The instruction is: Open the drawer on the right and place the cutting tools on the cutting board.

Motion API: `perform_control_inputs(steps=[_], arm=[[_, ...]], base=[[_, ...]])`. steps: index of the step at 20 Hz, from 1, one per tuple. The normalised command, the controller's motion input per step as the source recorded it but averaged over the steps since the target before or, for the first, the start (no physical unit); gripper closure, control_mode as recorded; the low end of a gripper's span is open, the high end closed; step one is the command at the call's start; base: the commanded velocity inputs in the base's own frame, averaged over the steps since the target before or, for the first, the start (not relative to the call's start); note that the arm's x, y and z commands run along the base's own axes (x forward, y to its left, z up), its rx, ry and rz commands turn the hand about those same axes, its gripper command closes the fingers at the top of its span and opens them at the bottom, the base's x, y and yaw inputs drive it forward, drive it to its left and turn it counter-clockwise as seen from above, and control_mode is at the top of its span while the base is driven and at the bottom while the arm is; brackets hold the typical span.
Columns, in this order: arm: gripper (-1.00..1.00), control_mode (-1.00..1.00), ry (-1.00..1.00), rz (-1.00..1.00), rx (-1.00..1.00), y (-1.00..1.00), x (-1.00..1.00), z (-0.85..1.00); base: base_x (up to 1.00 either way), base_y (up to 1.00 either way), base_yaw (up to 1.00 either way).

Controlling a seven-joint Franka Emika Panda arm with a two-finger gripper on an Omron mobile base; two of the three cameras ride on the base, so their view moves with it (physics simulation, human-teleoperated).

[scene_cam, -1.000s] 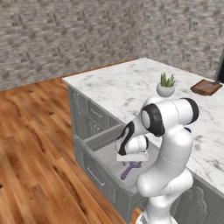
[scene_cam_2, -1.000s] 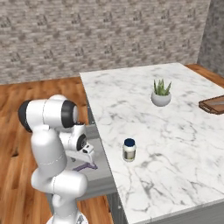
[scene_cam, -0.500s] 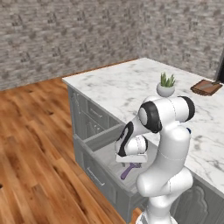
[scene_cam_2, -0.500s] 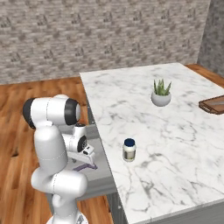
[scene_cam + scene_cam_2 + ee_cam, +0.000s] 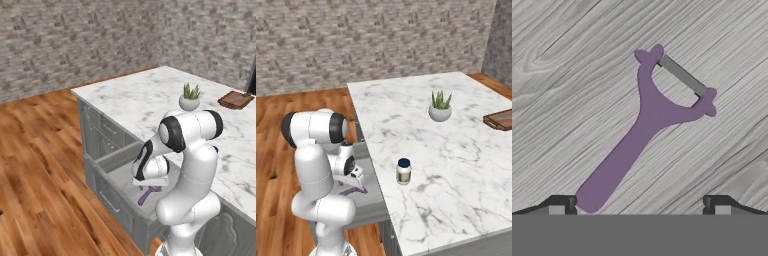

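The drawer (image 5: 116, 172) in the island front stands pulled out, its pale floor showing. A purple peeler (image 5: 643, 131) with a Y-shaped head lies flat on that floor, handle end near my left fingertip. My gripper (image 5: 639, 206) hangs open just above the peeler, nothing between its fingers (image 5: 561, 204). From the base, my hand reaches down into the drawer over the peeler (image 5: 149, 194), gripper (image 5: 146, 184) pointing down. The same peeler (image 5: 353, 190) lies under the gripper (image 5: 357, 181). The reddish-brown cutting board (image 5: 236, 99) sits far off on the counter's right end (image 5: 501, 120).
On the marble counter (image 5: 406, 115) stand a potted plant in a white pot (image 5: 440, 107) and a small dark-lidded jar (image 5: 403, 171). Carved grey cabinet fronts (image 5: 102, 137) flank the drawer. Wooden floor (image 5: 40, 165) lies in front of the island.
My hand has eased slightly lower into the drawer above the peeler. The jaws stayed wide and the peeler has not moved.
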Motion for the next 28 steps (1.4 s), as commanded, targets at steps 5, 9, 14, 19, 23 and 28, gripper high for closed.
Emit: perform_control_inputs(steps=[5,9,14,19,23,28], arm=[[-1.0,-1.0,-0.01,-0.1,0.0,0.0,-0.09,-0.09],[-1.0,-1.0,0.0,-0.06,0.0,-0.02,-0.04,-0.07],[-1.0,-1.0,0.0,0.0,0.0,0.0,0.06,-0.01],[-1.0,-1.0,0.0,0.0,0.0,0.0,0.18,-0.05],[-1.0,-1.0,0.0,0.0,0.0,0.0,0.14,-0.09],[-1.0,-1.0,0.0,0.0,-0.01,0.0,0.03,-0.19]], base=[[0.0,0.0,0.0],[0.0,0.0,0.0],[0.0,0.0,0.0],[0.0,0.0,0.0],[0.0,0.0,0.0],[0.0,0.0,0.0]])
